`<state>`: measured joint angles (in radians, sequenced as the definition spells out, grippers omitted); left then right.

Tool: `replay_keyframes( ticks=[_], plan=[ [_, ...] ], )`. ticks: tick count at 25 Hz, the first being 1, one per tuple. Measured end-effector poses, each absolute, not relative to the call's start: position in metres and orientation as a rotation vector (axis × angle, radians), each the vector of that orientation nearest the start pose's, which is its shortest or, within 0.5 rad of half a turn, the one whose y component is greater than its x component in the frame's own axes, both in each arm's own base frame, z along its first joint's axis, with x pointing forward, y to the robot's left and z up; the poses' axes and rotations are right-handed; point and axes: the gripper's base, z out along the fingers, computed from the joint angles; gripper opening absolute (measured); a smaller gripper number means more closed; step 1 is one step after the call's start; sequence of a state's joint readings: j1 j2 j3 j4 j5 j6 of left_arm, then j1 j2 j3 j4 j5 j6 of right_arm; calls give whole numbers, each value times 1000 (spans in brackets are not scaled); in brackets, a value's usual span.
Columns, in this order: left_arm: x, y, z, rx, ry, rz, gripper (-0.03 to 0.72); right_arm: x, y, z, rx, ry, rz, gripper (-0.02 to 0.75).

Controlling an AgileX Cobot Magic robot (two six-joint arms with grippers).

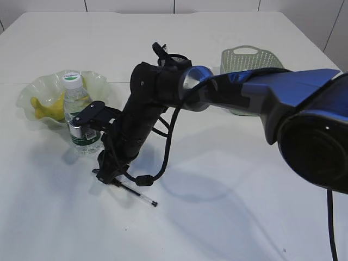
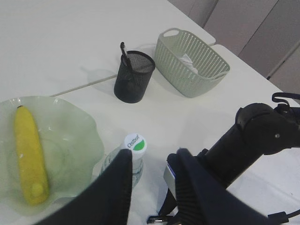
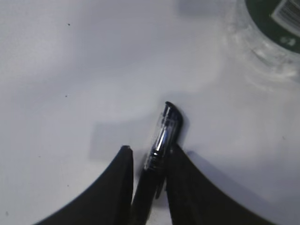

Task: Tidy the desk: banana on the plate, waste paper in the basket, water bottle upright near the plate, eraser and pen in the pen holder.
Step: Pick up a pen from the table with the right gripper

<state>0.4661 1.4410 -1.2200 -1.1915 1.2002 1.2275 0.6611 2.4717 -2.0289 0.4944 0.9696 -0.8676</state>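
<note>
A yellow banana (image 2: 29,154) lies in the pale green wavy plate (image 1: 100,81). Right beside the plate stands the water bottle (image 1: 78,111), upright, its white cap (image 2: 135,144) on top. A black pen (image 1: 137,194) lies on the table. My right gripper (image 3: 150,150) is down over its clip end, open, with the pen (image 3: 161,136) between the fingers and against the right one. My left gripper (image 2: 152,157) hovers open and empty high up, away from the bottle. White waste paper (image 2: 187,60) sits in the basket (image 2: 206,77). The mesh pen holder (image 2: 133,77) holds another pen. The eraser is out of view.
The right arm (image 1: 147,103) reaches across the middle of the table and hides the pen holder in the exterior view. Its cable (image 1: 163,157) loops down to the tabletop. The basket (image 1: 250,57) stands at the back right.
</note>
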Motion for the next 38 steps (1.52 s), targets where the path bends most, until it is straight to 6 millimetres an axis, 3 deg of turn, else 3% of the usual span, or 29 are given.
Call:
replay_keyframes(
  ticks=[14, 27, 38],
  plan=[
    [287, 56, 361, 429, 1996, -702, 216, 385, 343, 114, -1686, 2268, 567, 192],
    [287, 56, 361, 429, 1996, -702, 216, 380, 326, 116, -1916, 2310, 403, 192],
    [287, 56, 361, 429, 1996, -702, 216, 380, 325, 116, -1922, 2324, 395, 192]
  ],
)
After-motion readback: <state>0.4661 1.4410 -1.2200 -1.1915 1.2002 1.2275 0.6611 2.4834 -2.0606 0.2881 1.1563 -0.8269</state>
